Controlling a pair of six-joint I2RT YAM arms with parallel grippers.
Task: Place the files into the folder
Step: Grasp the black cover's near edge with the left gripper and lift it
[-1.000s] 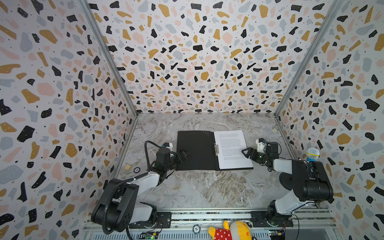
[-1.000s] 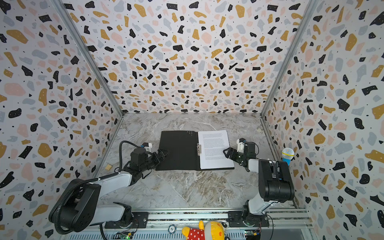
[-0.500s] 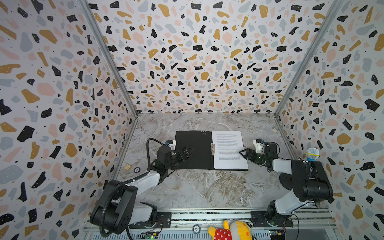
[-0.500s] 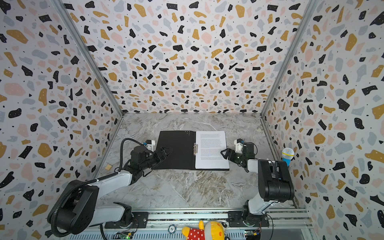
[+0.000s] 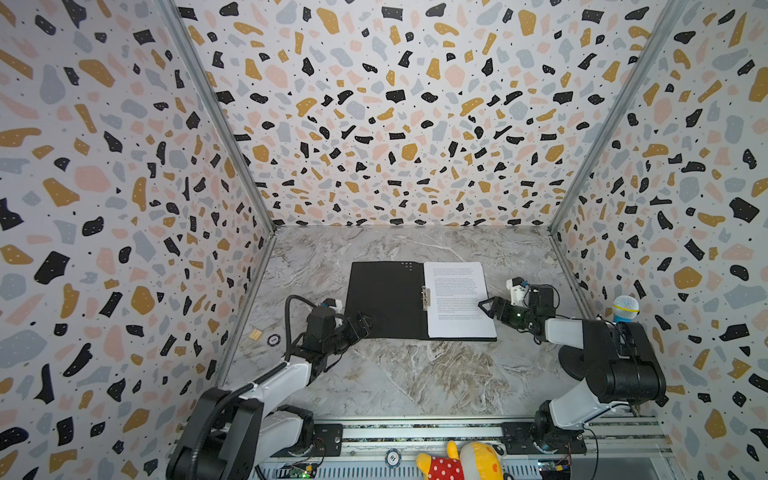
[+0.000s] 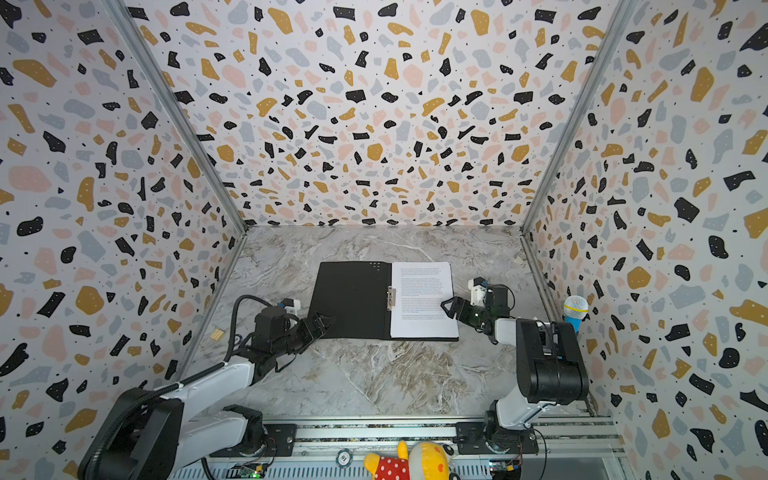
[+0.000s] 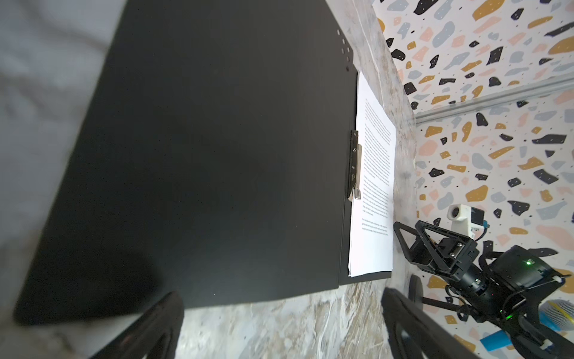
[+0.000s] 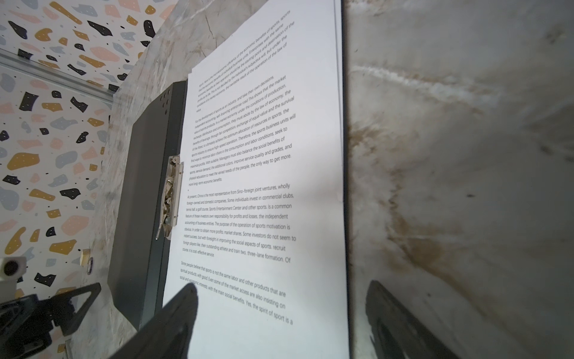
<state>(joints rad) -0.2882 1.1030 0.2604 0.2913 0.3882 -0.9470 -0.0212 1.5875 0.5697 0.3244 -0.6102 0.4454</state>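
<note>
As left end effector (image 5: 362, 323) and right end effector (image 5: 485, 306) gape wide, the folder (image 5: 382, 299) has slid left.

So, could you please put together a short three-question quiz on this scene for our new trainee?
1. True or false: the folder lies open with its black inside facing up.
2. The sheets lie on the half of the folder nearer: A) the left gripper; B) the right gripper; C) neither, they lie off the folder.
3. Fill in: the metal clip sits along the folder's ____.

Key: 1 true; 2 B; 3 spine.
</note>
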